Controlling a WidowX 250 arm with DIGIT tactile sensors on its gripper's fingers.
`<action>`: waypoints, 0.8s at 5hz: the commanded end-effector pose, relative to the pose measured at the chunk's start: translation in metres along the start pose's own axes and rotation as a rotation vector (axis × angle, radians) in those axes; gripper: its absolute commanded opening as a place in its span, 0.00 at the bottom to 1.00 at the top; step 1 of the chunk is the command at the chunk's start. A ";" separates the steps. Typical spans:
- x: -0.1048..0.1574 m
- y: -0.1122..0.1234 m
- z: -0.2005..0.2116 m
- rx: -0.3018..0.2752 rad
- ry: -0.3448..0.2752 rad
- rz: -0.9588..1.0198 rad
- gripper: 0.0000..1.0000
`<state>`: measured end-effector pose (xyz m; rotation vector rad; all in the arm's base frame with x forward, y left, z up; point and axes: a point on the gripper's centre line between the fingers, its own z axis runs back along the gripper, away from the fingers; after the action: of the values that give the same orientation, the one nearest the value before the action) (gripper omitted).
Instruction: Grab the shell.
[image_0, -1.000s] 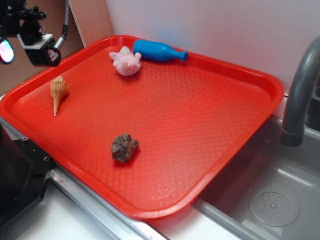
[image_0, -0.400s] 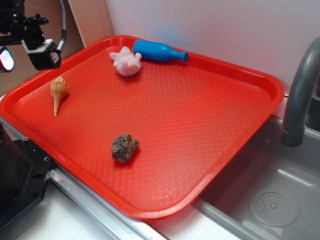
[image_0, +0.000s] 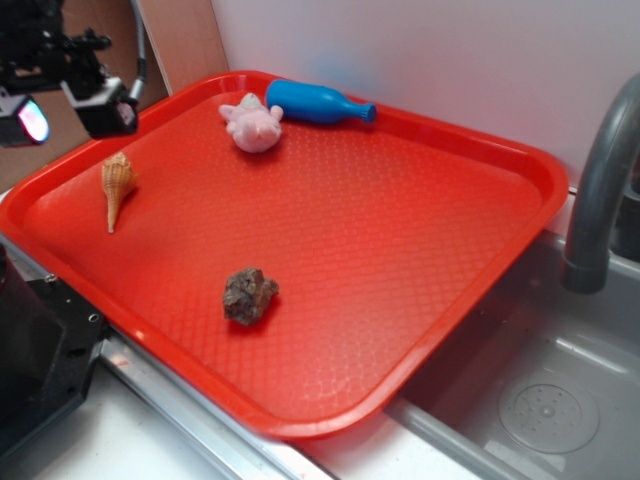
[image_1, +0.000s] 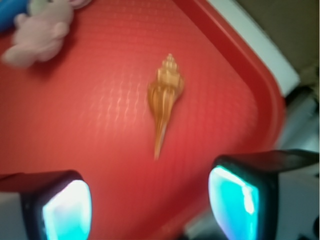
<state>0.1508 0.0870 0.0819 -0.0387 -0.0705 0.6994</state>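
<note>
Wrist view: end effector (image_1: 150, 207) fingers apart, empty, above shell (image_1: 165, 97); shell flat on red tray (image_1: 100, 125), untouched.

White wall (image_0: 420, 50), grey sink (image_0: 540, 400)

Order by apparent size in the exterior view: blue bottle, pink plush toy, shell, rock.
1. blue bottle
2. pink plush toy
3. shell and rock: too alike to rank; the rock is nearer the camera.

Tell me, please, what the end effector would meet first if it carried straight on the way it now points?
Probably the shell: the open end effector frames it just ahead, nothing between. Depth is unclear, so it might touch the red tray beside it.
</note>
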 end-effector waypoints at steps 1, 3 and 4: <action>0.037 0.006 -0.045 -0.013 0.021 0.008 1.00; 0.048 0.008 -0.073 0.057 0.079 0.040 0.94; 0.045 0.005 -0.066 0.068 0.063 0.024 0.00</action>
<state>0.1914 0.1183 0.0153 -0.0007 0.0270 0.7287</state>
